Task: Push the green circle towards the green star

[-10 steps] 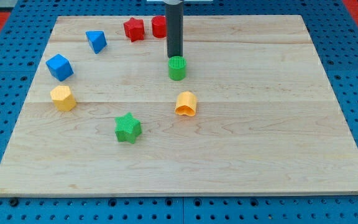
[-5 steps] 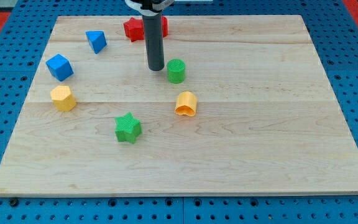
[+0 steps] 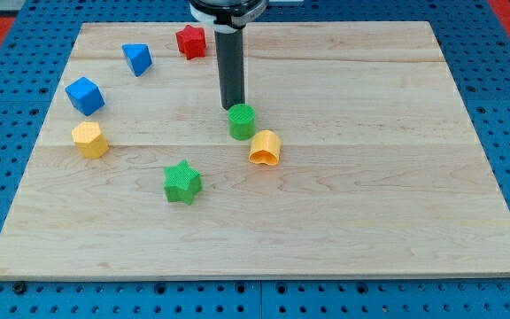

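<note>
The green circle (image 3: 243, 121) stands near the middle of the wooden board (image 3: 370, 177). My tip (image 3: 233, 106) is right at its upper edge, on the side toward the view's top, touching or nearly so. The green star (image 3: 181, 182) lies lower and to the view's left of the circle, about a block's width and more away. The dark rod rises from the tip toward the view's top.
An orange rounded block (image 3: 265, 147) sits just below and right of the green circle. A yellow block (image 3: 89, 140), a blue cube (image 3: 85, 95), a blue triangle-like block (image 3: 136, 58) and a red star (image 3: 191, 41) lie at the left and top.
My tip went left past the green circle, then came back behind its top edge. The circle has slid down and slightly left, closer to the orange block. The red block behind the rod is now hidden.
</note>
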